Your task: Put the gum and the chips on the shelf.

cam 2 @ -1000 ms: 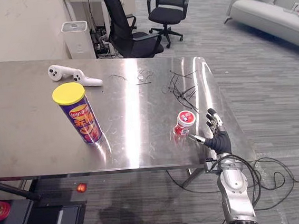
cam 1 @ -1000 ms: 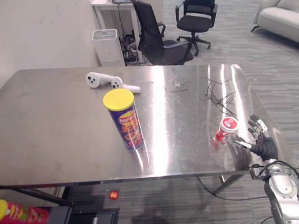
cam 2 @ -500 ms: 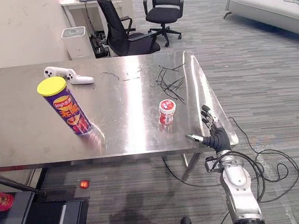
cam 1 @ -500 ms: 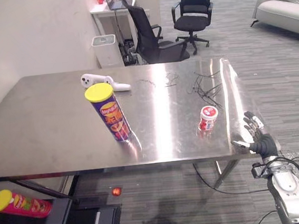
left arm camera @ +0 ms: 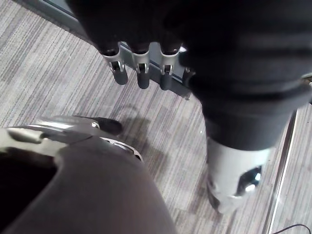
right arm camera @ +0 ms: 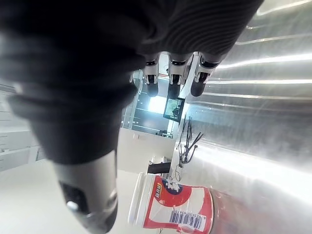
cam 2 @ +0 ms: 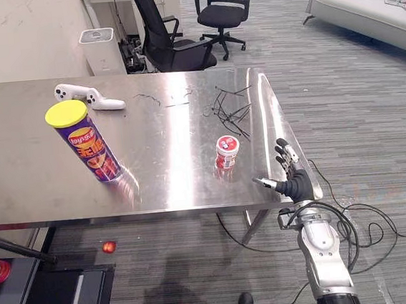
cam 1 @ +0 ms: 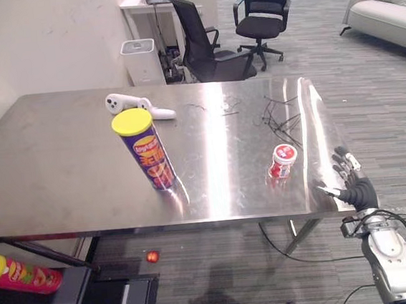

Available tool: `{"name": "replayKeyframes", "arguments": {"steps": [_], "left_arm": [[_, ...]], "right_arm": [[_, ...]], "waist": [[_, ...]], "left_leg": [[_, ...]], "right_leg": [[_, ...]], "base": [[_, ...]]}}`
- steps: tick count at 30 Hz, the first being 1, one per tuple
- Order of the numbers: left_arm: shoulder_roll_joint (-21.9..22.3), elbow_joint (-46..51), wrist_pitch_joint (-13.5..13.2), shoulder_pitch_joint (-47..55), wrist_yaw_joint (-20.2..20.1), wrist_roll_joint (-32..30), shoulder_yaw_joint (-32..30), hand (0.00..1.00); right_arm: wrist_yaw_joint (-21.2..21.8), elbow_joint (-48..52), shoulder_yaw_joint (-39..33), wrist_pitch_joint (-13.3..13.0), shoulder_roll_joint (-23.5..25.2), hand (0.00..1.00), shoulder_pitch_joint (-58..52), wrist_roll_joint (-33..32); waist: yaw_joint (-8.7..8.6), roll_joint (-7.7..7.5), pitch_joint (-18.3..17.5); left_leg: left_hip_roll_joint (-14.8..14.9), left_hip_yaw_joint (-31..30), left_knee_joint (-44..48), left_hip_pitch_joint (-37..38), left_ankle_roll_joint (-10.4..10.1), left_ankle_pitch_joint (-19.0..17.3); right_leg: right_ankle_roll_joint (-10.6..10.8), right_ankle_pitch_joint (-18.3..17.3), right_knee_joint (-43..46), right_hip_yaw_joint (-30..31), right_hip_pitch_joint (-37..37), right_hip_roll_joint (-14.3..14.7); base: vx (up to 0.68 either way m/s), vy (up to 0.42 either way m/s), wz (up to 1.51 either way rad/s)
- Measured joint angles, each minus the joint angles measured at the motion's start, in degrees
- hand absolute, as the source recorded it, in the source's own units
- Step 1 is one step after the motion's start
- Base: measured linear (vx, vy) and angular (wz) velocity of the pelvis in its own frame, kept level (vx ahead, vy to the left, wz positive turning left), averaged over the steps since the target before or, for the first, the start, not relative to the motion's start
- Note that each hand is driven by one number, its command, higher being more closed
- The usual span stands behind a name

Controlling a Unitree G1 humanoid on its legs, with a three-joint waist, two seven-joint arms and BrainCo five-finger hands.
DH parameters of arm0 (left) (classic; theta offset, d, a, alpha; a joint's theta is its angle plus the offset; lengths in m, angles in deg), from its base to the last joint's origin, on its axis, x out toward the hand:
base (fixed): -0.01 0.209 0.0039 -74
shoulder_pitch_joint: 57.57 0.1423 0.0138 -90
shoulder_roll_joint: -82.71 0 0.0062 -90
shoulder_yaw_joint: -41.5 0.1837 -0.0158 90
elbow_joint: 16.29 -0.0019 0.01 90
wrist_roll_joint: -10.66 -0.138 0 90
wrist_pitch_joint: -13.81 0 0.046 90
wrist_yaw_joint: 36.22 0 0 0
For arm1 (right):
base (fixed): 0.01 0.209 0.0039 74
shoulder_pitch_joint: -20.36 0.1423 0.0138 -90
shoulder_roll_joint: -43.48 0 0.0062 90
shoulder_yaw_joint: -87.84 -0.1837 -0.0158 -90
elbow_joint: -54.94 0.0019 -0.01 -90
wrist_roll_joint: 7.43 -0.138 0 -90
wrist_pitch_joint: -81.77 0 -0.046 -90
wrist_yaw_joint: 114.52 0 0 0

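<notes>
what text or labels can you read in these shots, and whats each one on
chips can: logo on the purple label, too small to read for sure.
gum tub: red and white label with a barcode; letters blurred and partly cut off, digits too small.
red can lying lower than the table: print too small to read.
white controller: no readable marks.

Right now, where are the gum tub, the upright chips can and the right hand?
gum tub (cam 2: 226,155), right eye view, red label on its side.
chips can (cam 1: 151,159), left eye view, middle of its purple side.
right hand (cam 2: 296,182), right eye view, dark back of hand.
</notes>
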Motion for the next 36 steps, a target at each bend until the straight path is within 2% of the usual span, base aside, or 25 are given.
{"name": "replayKeyframes", "arguments": {"steps": [9, 18, 26, 36], "left_arm": [[-0.05, 0.01, 0.0, -0.01, 0.0, 0.0, 0.63, 0.0], [0.02, 0.06, -0.01, -0.1, 0.04, 0.01, 1.55, 0.0], [0.13, 0.11, -0.01, -0.09, 0.03, 0.01, 1.58, 0.0], [0.38, 0.61, -0.01, -0.16, 0.02, 0.29, 1.63, 0.0]], "right_arm": [[-0.07, -1.21, 0.0, -0.05, -0.07, 0.0, 1.19, 0.05], [-0.16, -4.34, 0.02, -0.14, -2.5, 0.0, 4.0, 0.08], [-1.31, -8.41, 0.02, -0.15, -2.51, 0.0, 6.83, 0.22], [-2.27, -11.21, 0.08, -0.34, -2.7, 0.0, 12.64, 0.61]], "waist": [[0.16, 0.15, 0.09], [0.23, 0.92, 0.28], [1.3, 1.12, 0.47], [1.55, 1.61, 1.78]], "left_leg": [[-0.01, -0.35, 0.18, 0.0, -0.03, -0.03], [-0.23, -1.85, 0.17, -0.63, 0.08, 0.06], [-0.34, -3.19, 0.17, -1.17, 0.12, 0.09], [-0.76, -4.93, -0.1, -2.82, 0.38, 1.06]], "right_leg": [[-0.01, -0.01, 0.04, -0.19, 0.22, -0.06], [0.01, -0.03, -0.03, -1.48, 0.43, -0.21], [0.01, -0.04, -0.07, -2.61, 0.76, -0.23], [-0.02, -0.06, -0.08, -4.03, 0.02, -0.55]], "base": [[-0.02, -0.003, 0.01], [0.0, -0.003, 0.07], [0.01, -0.001, 0.09], [-0.02, -0.005, 0.08]]}}
